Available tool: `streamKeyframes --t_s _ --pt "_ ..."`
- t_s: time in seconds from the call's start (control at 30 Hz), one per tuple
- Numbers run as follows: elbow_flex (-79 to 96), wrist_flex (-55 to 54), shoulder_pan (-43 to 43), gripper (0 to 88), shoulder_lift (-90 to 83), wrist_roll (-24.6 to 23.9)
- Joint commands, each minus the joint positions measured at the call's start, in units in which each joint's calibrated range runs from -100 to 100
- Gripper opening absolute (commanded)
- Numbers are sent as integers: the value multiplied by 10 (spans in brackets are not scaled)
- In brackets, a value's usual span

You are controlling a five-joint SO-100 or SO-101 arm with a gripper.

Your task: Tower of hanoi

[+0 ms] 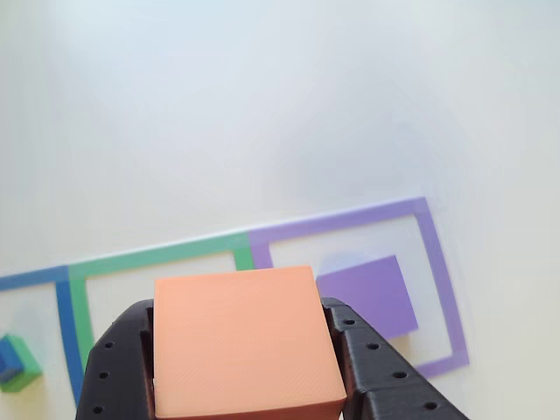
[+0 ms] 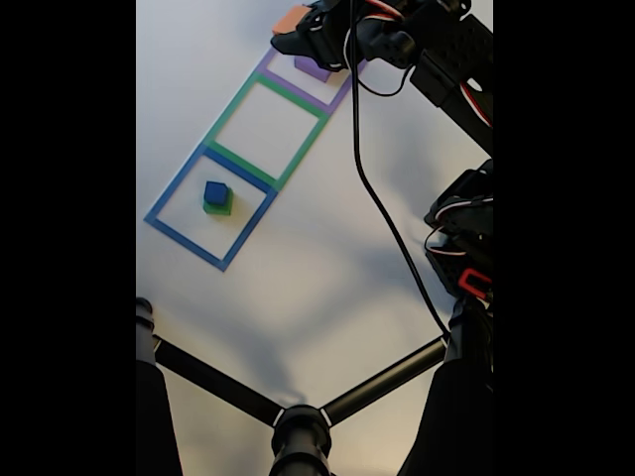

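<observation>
In the other view, the jaws (image 1: 245,385) are gripping the orange block (image 1: 241,341) by its sides, carrying it just left of the purple block (image 1: 372,293). In the fixed view, the blue cube (image 2: 216,191) is sitting on the green block (image 2: 220,207), well apart.

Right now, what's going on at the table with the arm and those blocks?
The gripper holds the matte orange square block between its black fingers, near the purple tape outline. The flat purple square block lies inside that outline. In the fixed view, the small blue cube sits on the green block in the blue tape outline; the green tape outline lies between.
</observation>
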Motion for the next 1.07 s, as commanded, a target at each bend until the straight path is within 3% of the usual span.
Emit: streamKeyframes --t_s 0.0,0.2,0.6,0.8,1.03 --pt "-184 203 -38 83 -28 0" --pt "-263 315 -84 84 -43 0" --pt "-209 343 -146 83 -89 0" --pt "0 202 -134 85 -138 0" --pt "282 -132 -119 87 -133 0"
